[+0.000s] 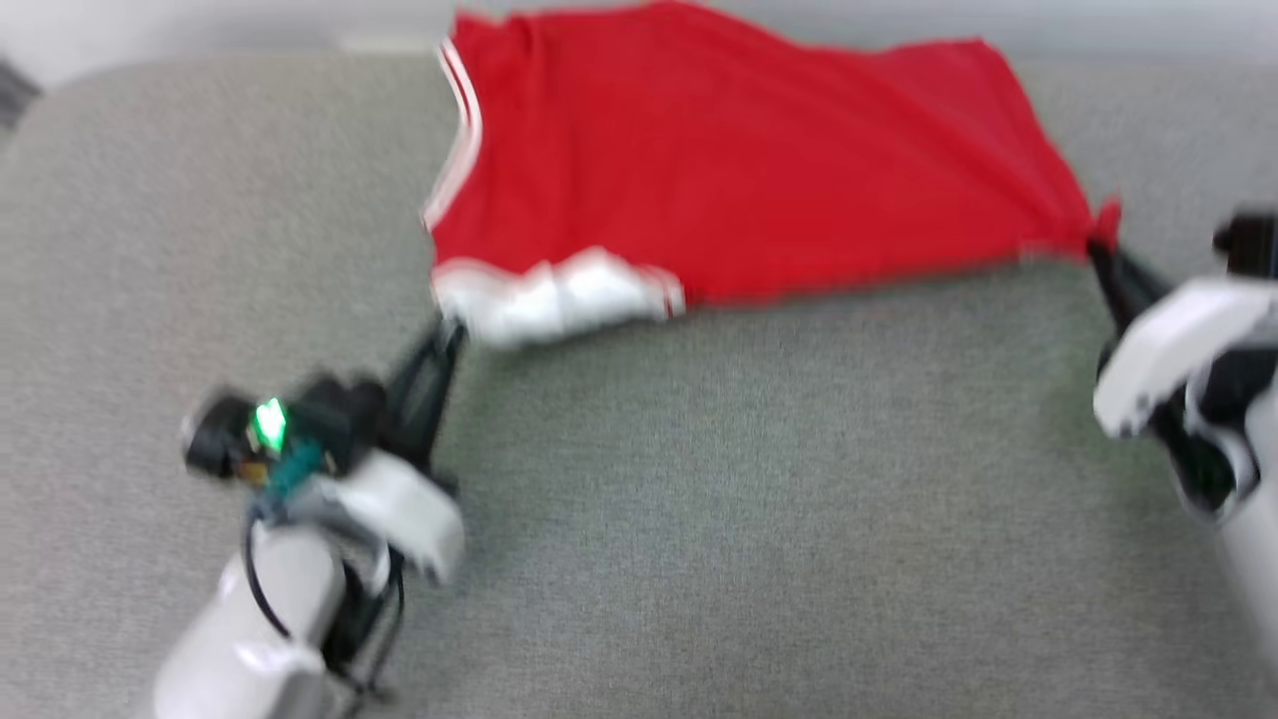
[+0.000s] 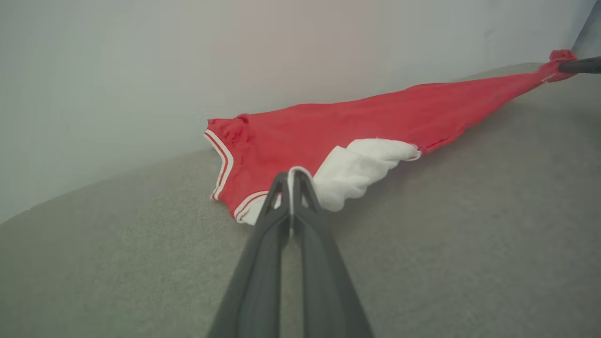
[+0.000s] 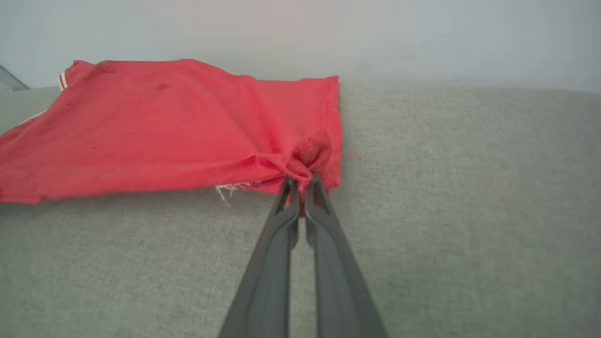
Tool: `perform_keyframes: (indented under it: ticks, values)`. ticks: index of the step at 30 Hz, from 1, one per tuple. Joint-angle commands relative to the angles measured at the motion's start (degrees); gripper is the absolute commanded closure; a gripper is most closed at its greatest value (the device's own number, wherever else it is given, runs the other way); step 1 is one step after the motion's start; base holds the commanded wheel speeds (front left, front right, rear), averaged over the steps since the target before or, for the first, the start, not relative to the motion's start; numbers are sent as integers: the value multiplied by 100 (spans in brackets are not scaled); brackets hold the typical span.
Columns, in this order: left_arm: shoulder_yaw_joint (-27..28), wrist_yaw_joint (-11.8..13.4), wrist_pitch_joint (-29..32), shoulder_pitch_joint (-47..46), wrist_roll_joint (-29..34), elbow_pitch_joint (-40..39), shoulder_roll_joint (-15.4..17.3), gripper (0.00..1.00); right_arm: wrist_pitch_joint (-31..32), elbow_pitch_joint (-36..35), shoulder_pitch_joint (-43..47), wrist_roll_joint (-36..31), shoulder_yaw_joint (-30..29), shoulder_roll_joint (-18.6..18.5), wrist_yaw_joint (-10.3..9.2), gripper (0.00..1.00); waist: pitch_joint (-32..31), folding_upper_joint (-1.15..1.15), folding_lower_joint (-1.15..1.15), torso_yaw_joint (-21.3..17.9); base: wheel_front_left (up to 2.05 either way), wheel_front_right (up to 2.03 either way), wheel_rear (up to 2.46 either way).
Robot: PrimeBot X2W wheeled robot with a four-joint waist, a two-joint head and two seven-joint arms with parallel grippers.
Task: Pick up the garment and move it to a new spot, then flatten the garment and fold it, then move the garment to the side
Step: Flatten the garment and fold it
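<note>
A soft, rumpled red garment lies stretched across the far part of a grey woven upholstered surface; its white sleeve bunches at the near left; red-and-white striped trim edges one side; the left hand is pinched closed on the sleeve hem; the right hand is pinched closed on a puckered red corner.

Open grey surface; wall behind garment
</note>
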Motion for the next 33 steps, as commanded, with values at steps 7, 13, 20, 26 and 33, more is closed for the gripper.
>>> perform_keyframes:
  ticks: [7,13,20,26,33]
  values:
    - [-343,54,387,1325,-129,-486,302,100,182,-390,1363,776,111,-287,-4,100,-911,0,2,13,0,0,0]
    - [-485,47,806,2028,-270,-1061,666,100,513,-927,2299,1199,136,-506,-4,100,-1261,0,2,39,0,0,0]
    - [-556,57,1263,2783,-522,-1769,1142,100,1148,-1688,3332,1515,-19,-746,-3,100,-1473,0,2,22,0,0,0]
    - [-650,50,1594,3248,-650,-2212,1458,100,1599,-2179,3897,1516,-296,-895,-4,100,-1528,0,2,-7,0,0,0]
    - [-790,-119,2044,3621,-984,-2649,1762,100,2348,-2904,4565,1492,-761,-1014,-4,100,-1465,0,2,-59,0,0,0]
